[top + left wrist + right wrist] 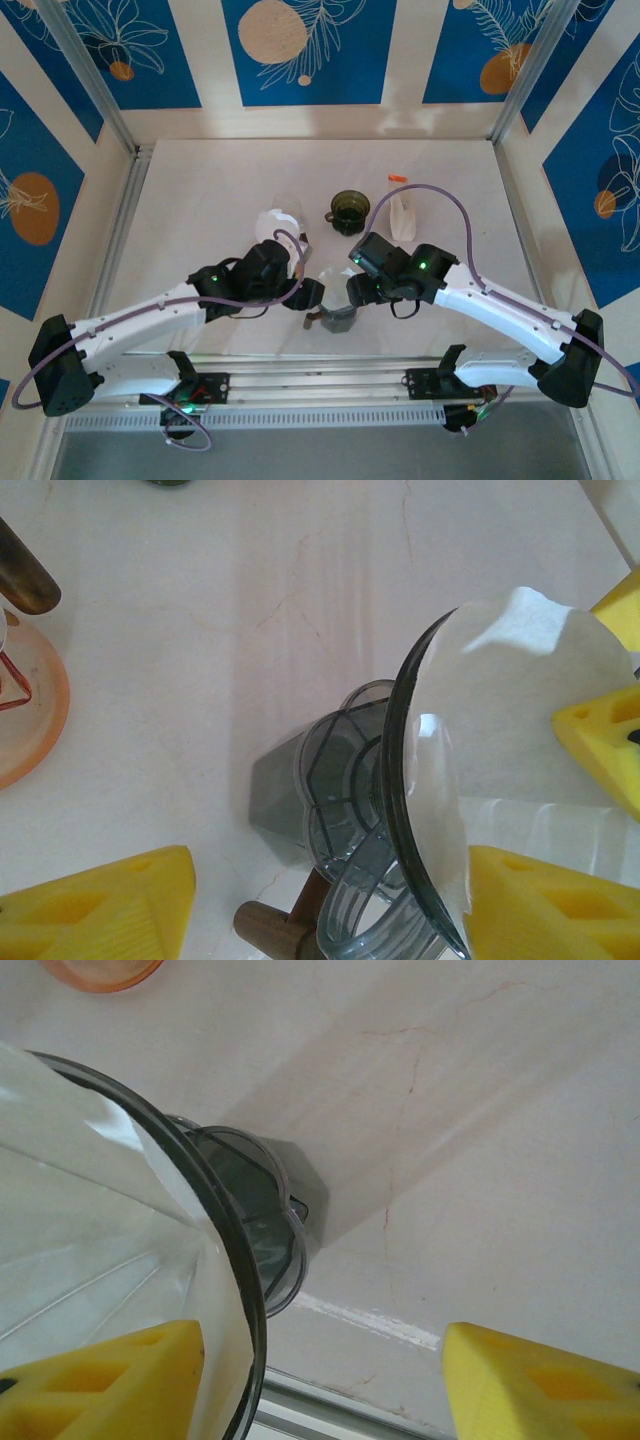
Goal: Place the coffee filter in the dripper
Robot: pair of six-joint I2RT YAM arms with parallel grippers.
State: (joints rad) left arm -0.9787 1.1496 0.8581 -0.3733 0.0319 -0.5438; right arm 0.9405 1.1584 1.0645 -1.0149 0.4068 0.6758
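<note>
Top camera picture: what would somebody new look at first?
Probably the left gripper and right gripper, almost nose to nose over the clear dripper at the front of the table. In the left wrist view, the white paper filter inside the dripper stands out between bright yellow fingers. The blue flowery walls behind catch the eye too.

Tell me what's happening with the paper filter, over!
Left gripper open, right gripper open, both at dripper rim. Filter sits inside dripper, top edge poking out. Green cup well behind.
</note>
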